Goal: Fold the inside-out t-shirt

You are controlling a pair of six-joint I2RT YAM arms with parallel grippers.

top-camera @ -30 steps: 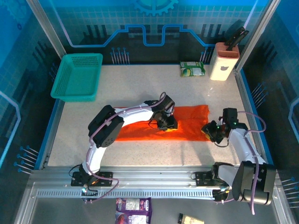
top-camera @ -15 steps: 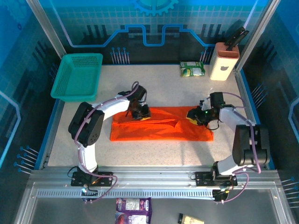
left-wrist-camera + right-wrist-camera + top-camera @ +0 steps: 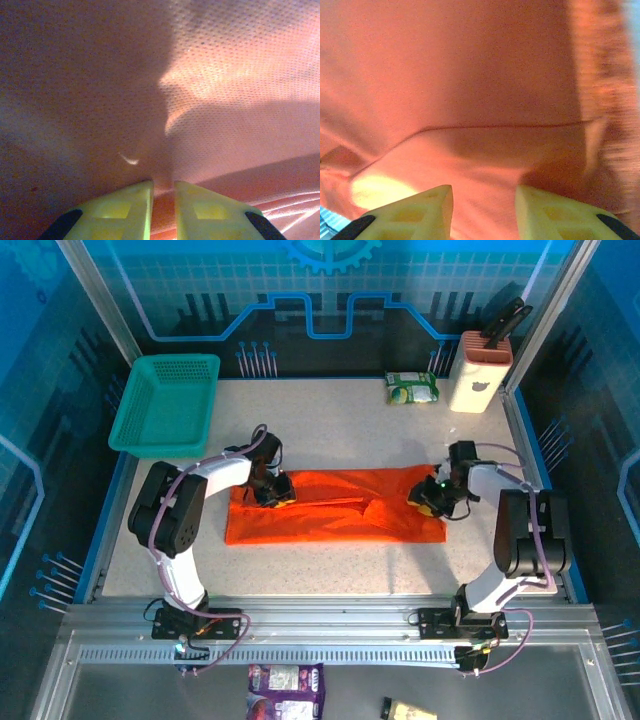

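Observation:
The inside-out t-shirt [image 3: 335, 522] lies as a long orange strip across the middle of the table, folded lengthwise. My left gripper [image 3: 272, 490] is down on its upper left corner. In the left wrist view the yellow fingers stand close together, and that gripper [image 3: 163, 189] is part open just over the orange cloth [image 3: 225, 75]. My right gripper [image 3: 425, 498] is at the strip's upper right end. There its jaws stand wider, and the gripper [image 3: 484, 202] holds nothing between them.
A teal mesh basket [image 3: 165, 405] stands at the back left. A green packet [image 3: 412, 388] and a pink-and-white holder [image 3: 478, 372] sit at the back right. Bare table lies in front of the shirt up to the metal rail [image 3: 320, 625].
Both grippers have moved over the cloth: the left one swept leftwards along the strip's top edge, the right one moved slightly back and to the left. The shirt now lies longer and further left.

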